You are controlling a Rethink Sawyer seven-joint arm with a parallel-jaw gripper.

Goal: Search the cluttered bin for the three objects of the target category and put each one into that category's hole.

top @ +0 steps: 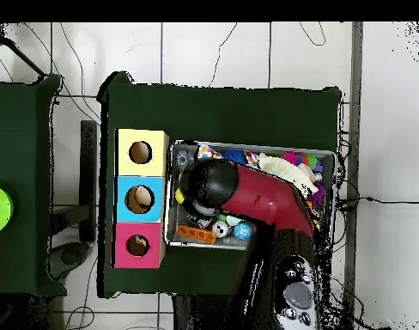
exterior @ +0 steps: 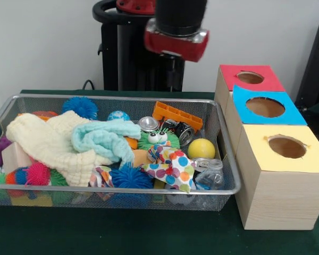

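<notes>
The silver wire-mesh bin (exterior: 122,190) lies on the green table, full of clutter. It also shows in the overhead view (top: 331,156), half covered by the arm. No toy animal figure shows plainly; a cream cloth (exterior: 53,141), a teal cloth (exterior: 103,137) and a dotted cloth (exterior: 173,167) cover much of the pile. My gripper (exterior: 174,65) hangs high above the bin's back right part, apart from everything. In the overhead view (top: 206,184) it is over the bin's end nearest the boxes.
Three wooden boxes with round holes stand beside the bin: red-topped (exterior: 250,78), blue-topped (exterior: 265,106), yellow-topped (exterior: 287,147). The bin holds spiky balls (exterior: 130,178), a green spiky ball with eyes (exterior: 157,139), a yellow ball (exterior: 201,149), an orange block (exterior: 176,115) and a can (exterior: 149,124).
</notes>
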